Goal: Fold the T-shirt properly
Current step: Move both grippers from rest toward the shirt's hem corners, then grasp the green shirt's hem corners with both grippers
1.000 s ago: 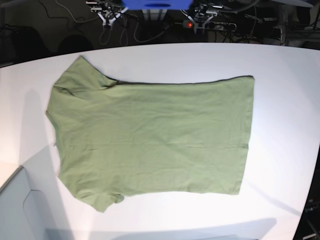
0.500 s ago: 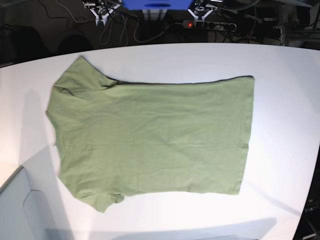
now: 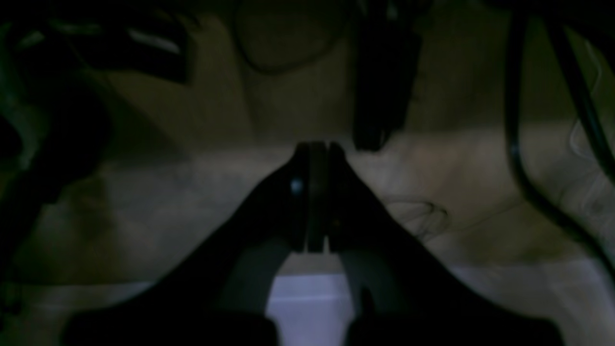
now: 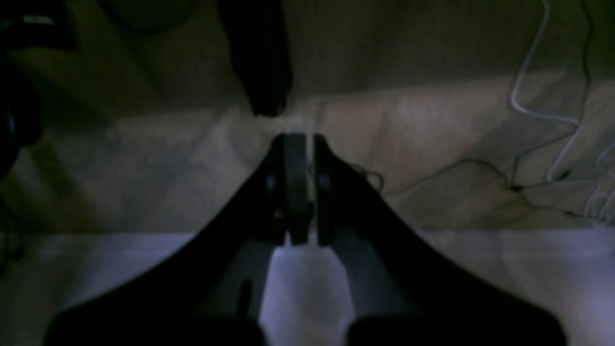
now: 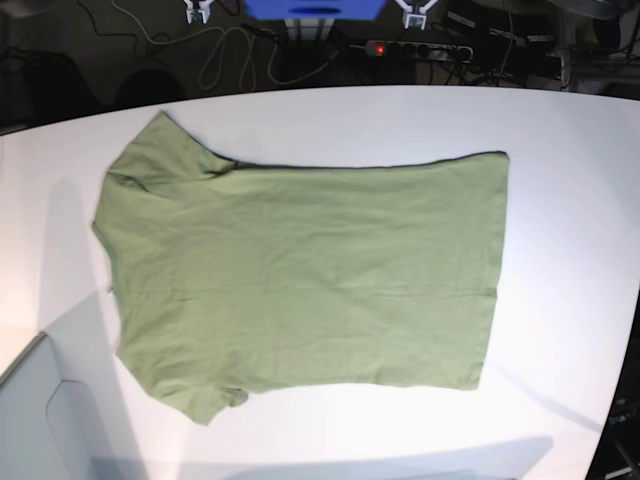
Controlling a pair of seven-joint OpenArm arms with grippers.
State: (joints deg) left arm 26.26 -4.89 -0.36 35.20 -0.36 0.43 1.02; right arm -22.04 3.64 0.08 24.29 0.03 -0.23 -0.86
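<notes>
The olive-green T-shirt (image 5: pixel 300 270) lies spread flat on the white table (image 5: pixel 560 200), neckline to the left, hem to the right, a sleeve at the upper left and one at the lower left. Both grippers hang far back, off the cloth. Only the tips of my right gripper (image 5: pixel 197 10) and my left gripper (image 5: pixel 415 10) show at the base view's top edge. In the wrist views the left gripper (image 3: pixel 315 146) and the right gripper (image 4: pixel 295 139) have their jaws pressed together with nothing between them, over a dim floor. No cloth shows in either wrist view.
Behind the table lie cables (image 5: pixel 225 55), a power strip with a red light (image 5: pixel 415 48) and a blue block (image 5: pixel 312 8). A pale grey box corner (image 5: pixel 40 420) sits at the bottom left. The table's far edge curves across the top.
Both grippers have drawn back toward the top edge of the base view, now nearly out of it. The T-shirt has not moved.
</notes>
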